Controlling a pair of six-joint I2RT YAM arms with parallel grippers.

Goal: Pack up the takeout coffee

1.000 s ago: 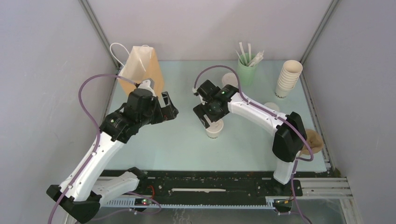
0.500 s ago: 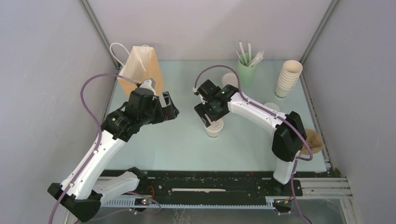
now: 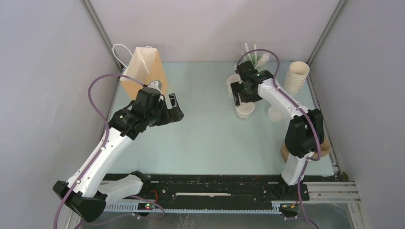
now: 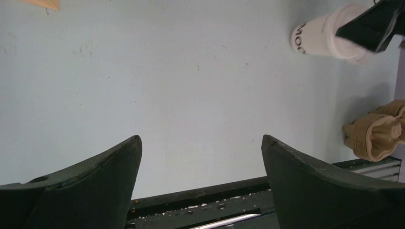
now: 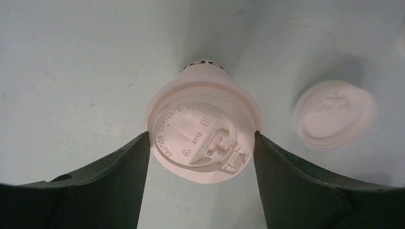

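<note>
Cup [image 5: 203, 125] of paper, round plastic lid [image 5: 191, 143], pinched in right hand [image 5: 200, 136], left hand [image 4: 200, 139] spread empty

The top camera looks down from behind my bases over the whole desk [image 3: 205, 138]. Wrist cameras peer closely past my left pincer [image 4: 200, 138] and right pincer [image 5: 200, 136]; all share the lidded cup [image 4: 320, 36].

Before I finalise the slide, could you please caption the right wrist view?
Right gripper clamps a lidded paper cup by its lid; a second white lid sits nearby on the table.
</note>
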